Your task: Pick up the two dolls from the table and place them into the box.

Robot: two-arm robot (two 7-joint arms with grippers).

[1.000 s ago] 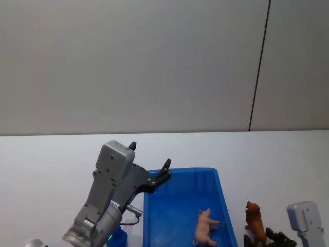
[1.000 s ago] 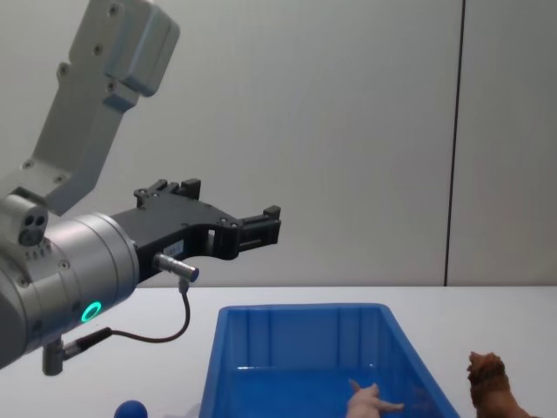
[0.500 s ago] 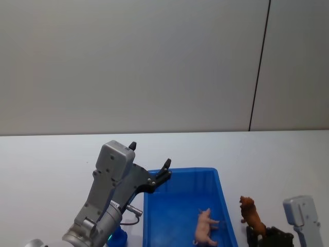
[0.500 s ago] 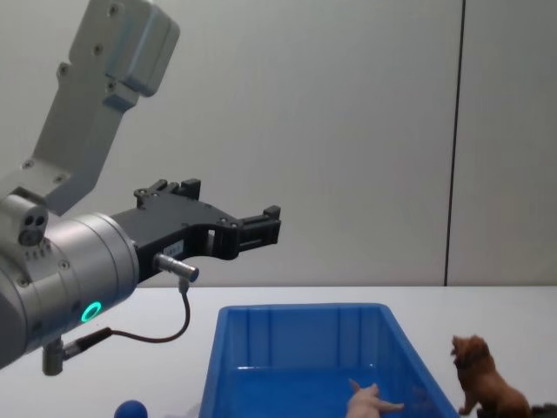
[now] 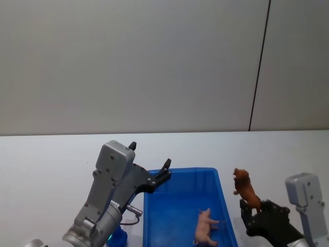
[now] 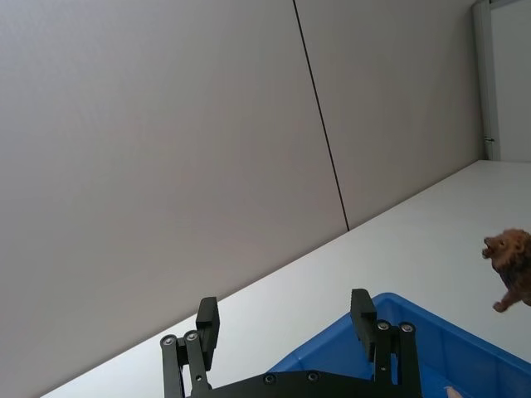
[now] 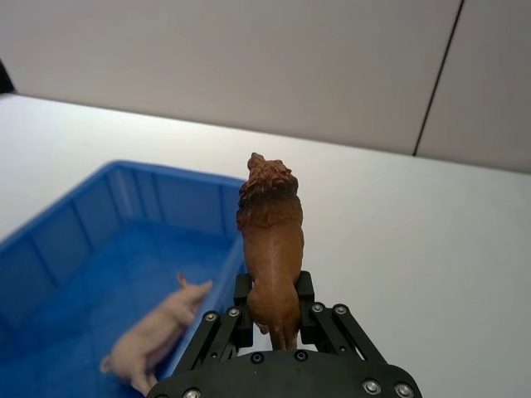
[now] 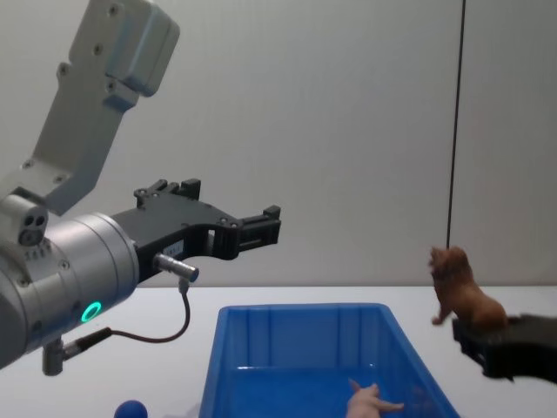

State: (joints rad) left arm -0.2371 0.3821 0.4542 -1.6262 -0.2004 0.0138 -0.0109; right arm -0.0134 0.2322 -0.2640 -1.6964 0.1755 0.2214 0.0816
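Table (image 5: 46, 154) white, grey panelled wall (image 5: 128, 62) behind

You've got the lion doll (image 7: 270, 236) clamped by its hind end in the right gripper (image 7: 272, 303), standing upright, mane facing away from the camera. The blue box (image 7: 124, 178) is close by on the white table (image 7: 415, 249), with the pink doll (image 7: 162, 327) lying inside it

No legible text, labels or numbers, seemingly anywhere.
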